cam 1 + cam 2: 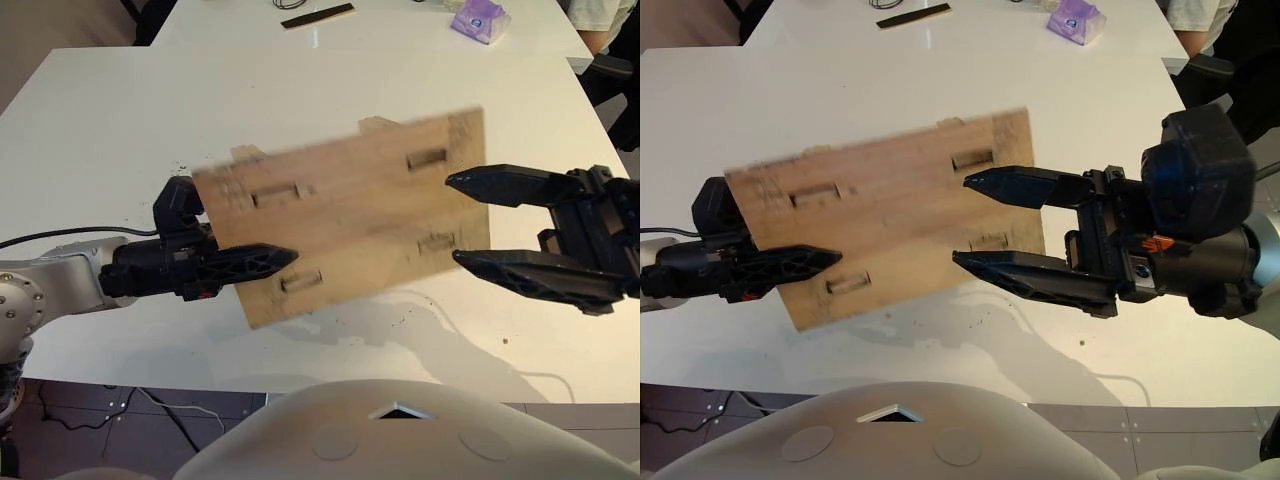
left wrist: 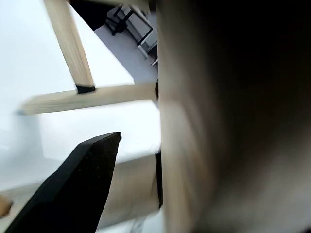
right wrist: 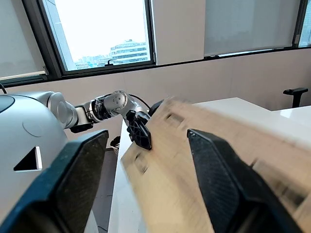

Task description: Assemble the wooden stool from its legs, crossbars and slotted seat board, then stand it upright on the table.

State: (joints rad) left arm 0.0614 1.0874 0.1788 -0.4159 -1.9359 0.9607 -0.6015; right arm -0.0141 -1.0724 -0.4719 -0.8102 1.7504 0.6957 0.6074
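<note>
The slotted seat board (image 1: 350, 210) hangs tilted above the white table (image 1: 130, 110), with several rectangular slots on its upper face. My left gripper (image 1: 285, 258) is shut on the board's near left corner, one black finger (image 1: 250, 264) lying across the top. Stubs of the stool's legs (image 1: 378, 124) poke out past the far edge. In the left wrist view a leg (image 2: 68, 43) and a crossbar (image 2: 87, 97) are joined under the board. My right gripper (image 1: 962, 220) is open, its two fingers spread over the board's right end.
A black strip (image 1: 317, 16) and a purple packet (image 1: 480, 20) lie on the second table behind. A cable (image 1: 60, 236) runs along the left arm. Wood crumbs dot the table in front of the board (image 1: 420, 310).
</note>
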